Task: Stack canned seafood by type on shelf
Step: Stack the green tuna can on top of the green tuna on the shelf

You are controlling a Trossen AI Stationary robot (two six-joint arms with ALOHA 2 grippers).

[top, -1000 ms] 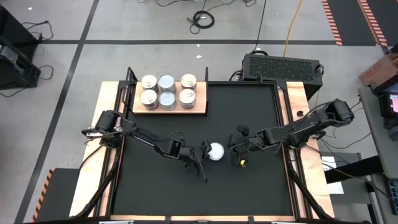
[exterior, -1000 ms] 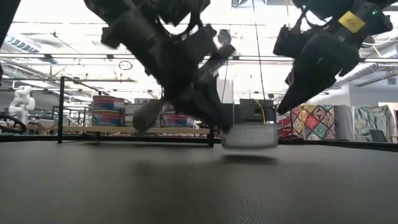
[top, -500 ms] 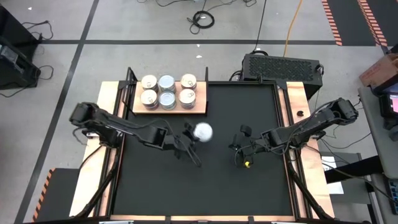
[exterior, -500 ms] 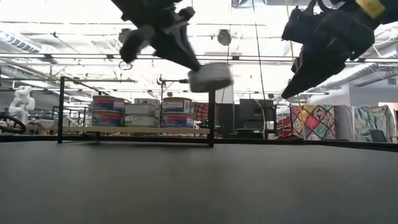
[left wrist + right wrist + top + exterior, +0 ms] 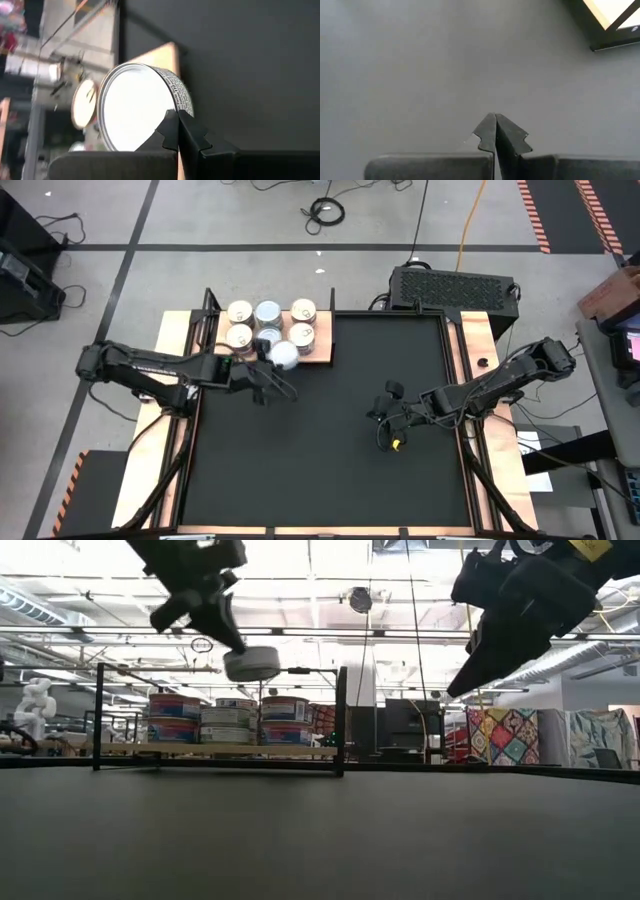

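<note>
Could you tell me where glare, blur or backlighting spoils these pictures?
High view: the can carried by the left pincer is a washed-out white blur. Low view: bright ceiling lights leave both arms as dark shapes, and the can is slightly smeared. Left wrist view: the can's top glares white and the background is soft. Right wrist view: even, mostly bare mat.

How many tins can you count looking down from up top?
7. Six tins sit on the shelf: back row, front row. One white tin hangs in the left tool. Stacks may hide more underneath.
</note>
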